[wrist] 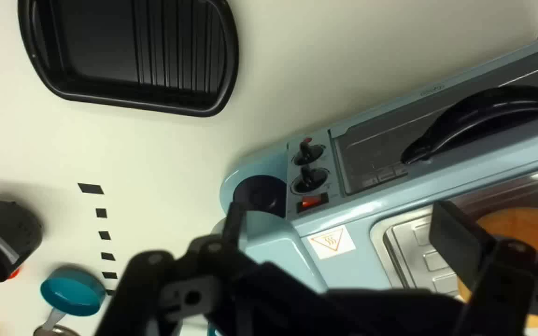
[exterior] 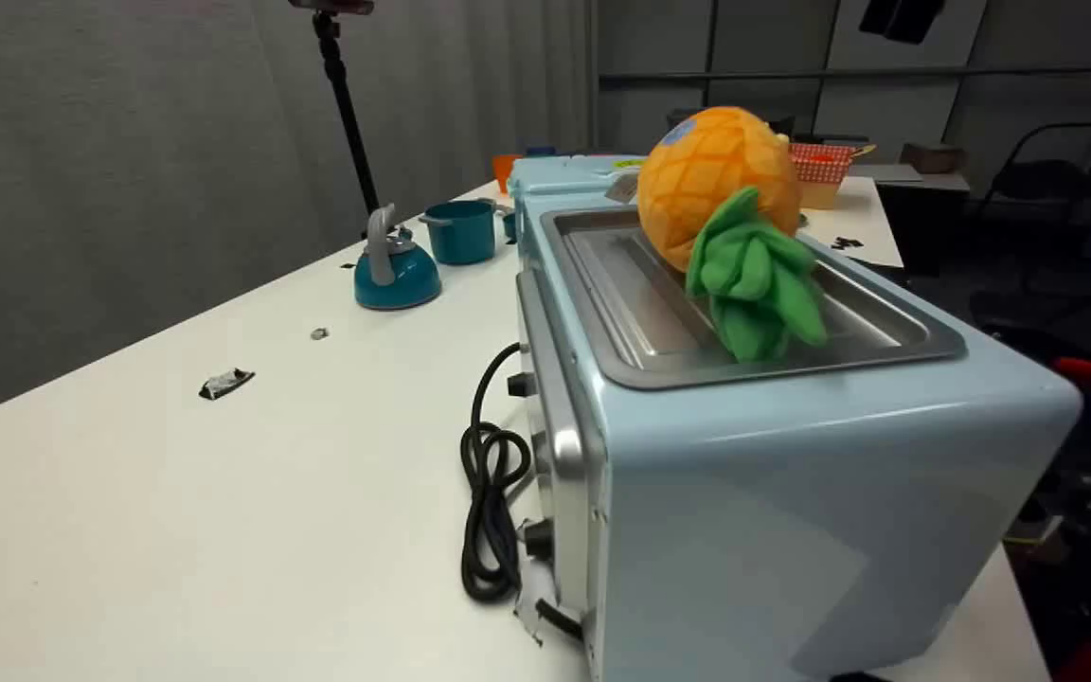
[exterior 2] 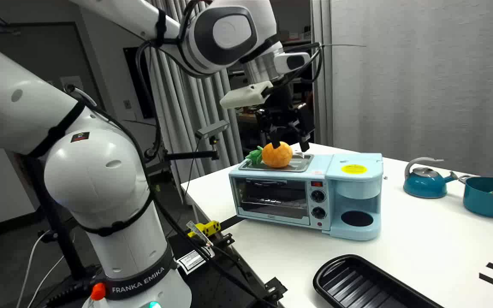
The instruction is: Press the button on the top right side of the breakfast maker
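Breakfast maker [exterior 2: 323, 174]: pale blue, boxy, standing upright on the white counter [exterior 2: 422, 239]. Glass door [exterior 2: 272, 199] on its front; right of the door, a control panel [exterior 2: 318, 204] with a red switch [wrist: 312, 200] at the top and two black knobs [wrist: 308, 179] below. Beyond the panel, a rounded section [exterior 2: 357, 188] has a yellow sticker [exterior 2: 354, 169] on top and a dark round plate [exterior 2: 357, 218] at its foot.

Pincer [exterior 2: 290, 144]: fingers [wrist: 460, 240] spread wide, nothing held. They point down, seen over the maker's top in an exterior view; exact height above it not readable. In the wrist view the red switch shows between the two fingers; in an exterior view the pincer is well apart from it.

Metal tray [exterior: 602, 284] set in the maker's top. In both exterior views a pineapple plush [exterior: 725, 180] lies tilted in it, orange body toward the rounded section, green leaves [exterior: 754, 284] toward the opposite end. Heat-warning label [wrist: 332, 241] on the top, between tray and rounded section.

Black cord [exterior: 489, 511] coiled on the counter just beside the maker. Teal kettle [exterior 2: 425, 185] and teal pot [exterior 2: 488, 196] stand near each other, well apart from the maker. Ridged black pan [wrist: 129, 56] lies in front of it, apart.
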Motion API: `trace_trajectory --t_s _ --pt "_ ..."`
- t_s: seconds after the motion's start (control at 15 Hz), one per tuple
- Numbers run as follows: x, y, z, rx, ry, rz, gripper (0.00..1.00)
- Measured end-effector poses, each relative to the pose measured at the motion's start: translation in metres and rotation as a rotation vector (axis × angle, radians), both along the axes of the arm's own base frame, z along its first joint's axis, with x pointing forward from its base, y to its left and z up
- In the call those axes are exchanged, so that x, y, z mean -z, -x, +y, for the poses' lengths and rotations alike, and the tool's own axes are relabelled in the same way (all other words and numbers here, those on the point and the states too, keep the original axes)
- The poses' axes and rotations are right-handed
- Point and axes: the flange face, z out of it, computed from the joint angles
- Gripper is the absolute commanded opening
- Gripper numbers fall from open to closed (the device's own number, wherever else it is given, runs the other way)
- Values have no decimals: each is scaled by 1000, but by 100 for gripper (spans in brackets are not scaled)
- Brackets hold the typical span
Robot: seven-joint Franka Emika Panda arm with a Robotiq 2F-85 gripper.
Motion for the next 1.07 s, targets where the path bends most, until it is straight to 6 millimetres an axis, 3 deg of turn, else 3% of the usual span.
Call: trace_trajectory --t_s 1.07 --pt "3 -2 0 0 0 13 100"
